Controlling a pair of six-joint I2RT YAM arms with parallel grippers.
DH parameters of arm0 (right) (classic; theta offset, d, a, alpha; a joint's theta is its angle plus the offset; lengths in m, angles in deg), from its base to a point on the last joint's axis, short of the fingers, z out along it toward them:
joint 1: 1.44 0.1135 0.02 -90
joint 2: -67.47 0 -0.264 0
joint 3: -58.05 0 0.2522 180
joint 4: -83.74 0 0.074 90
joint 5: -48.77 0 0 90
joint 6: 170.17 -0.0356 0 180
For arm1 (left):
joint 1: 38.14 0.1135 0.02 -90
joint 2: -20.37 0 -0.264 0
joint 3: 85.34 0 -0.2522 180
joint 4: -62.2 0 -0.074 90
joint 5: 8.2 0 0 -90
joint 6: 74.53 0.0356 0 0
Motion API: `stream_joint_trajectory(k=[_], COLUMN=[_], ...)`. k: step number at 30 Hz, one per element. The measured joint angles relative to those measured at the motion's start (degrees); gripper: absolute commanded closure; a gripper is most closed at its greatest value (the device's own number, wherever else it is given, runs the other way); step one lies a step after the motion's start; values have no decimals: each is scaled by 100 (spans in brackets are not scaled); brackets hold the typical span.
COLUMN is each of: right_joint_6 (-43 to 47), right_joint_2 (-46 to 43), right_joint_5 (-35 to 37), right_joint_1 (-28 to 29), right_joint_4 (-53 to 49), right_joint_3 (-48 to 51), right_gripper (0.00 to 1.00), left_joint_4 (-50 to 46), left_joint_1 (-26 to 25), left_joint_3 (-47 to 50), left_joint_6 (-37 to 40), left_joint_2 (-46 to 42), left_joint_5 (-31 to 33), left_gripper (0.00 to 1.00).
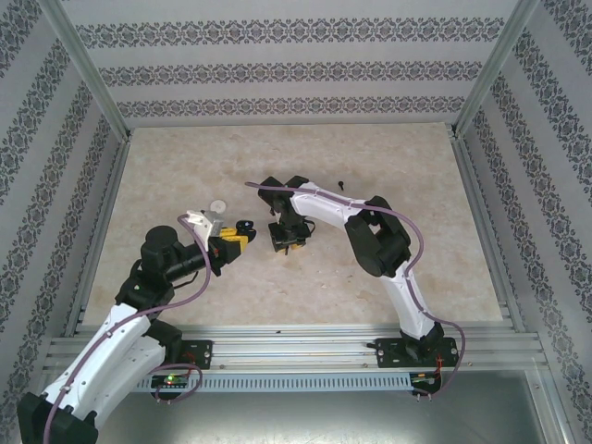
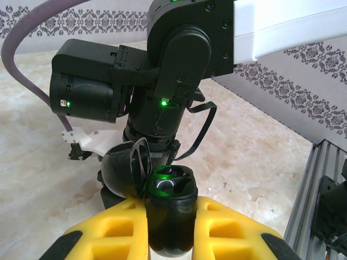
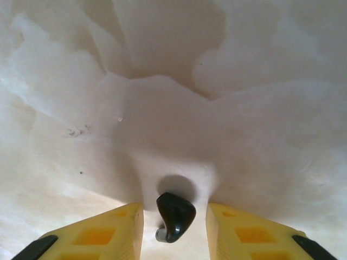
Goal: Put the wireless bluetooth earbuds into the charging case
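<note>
We see the left gripper [image 2: 171, 235] clamped shut on a glossy black, rounded plastic charging case [image 2: 171, 216], its ribbed yellow foam-like fingers [image 2: 114, 230] pressing on both sides. The case stands upright with its domed lid [image 2: 127, 173] hinged open to the left, and a green light glows on the shiny moulded pockets inside. Just behind it is the right arm's matte black wrist housing [image 2: 179, 59], with a small green lamp [image 2: 162, 102] lit on it.

From the right wrist, the right gripper [image 3: 174, 208] has its yellow fingers [image 3: 103, 233] parted. A small, smooth black earbud [image 3: 174, 216], bulbous with a short stem, lies on the table [image 3: 244, 108] between them, with a gap on either side.

From above, the left gripper [image 1: 233, 242] and right gripper [image 1: 287, 242] sit close together near the middle of the table [image 1: 416, 259]. A small round white object [image 1: 218, 205] lies just beyond the left one, and a tiny dark item [image 1: 340, 185], too small to identify, lies farther back.

The tabletop is pale beige with a cloudy marble pattern. Aluminium rails [image 1: 305, 338] frame it, and the surrounding walls [image 1: 277, 74] carry white wallpaper with bands of dark damask ornament. Purple cables [image 1: 416, 240] run along the white arms.
</note>
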Motion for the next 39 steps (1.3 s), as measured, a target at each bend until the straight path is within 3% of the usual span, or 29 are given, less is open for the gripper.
stream_joint_trajectory(k=[13, 20, 39], right_joint_6=[-55, -55, -332], right_joint_2=[356, 442, 444], right_joint_5=[157, 125, -2], right_joint_1=[28, 70, 101], right_joint_4=[-560, -544, -319], right_joint_3=[-597, -787, -813], right_gripper=[78, 63, 72], left_joint_4=[-92, -120, -227], left_joint_1=[0, 0, 0], left_joint_3=[4, 92, 101], left_joint_6=[22, 22, 22], left_joint_2=[-238, -313, -356], left_joint_5=[-39, -170, -315], left_gripper=[100, 100, 100])
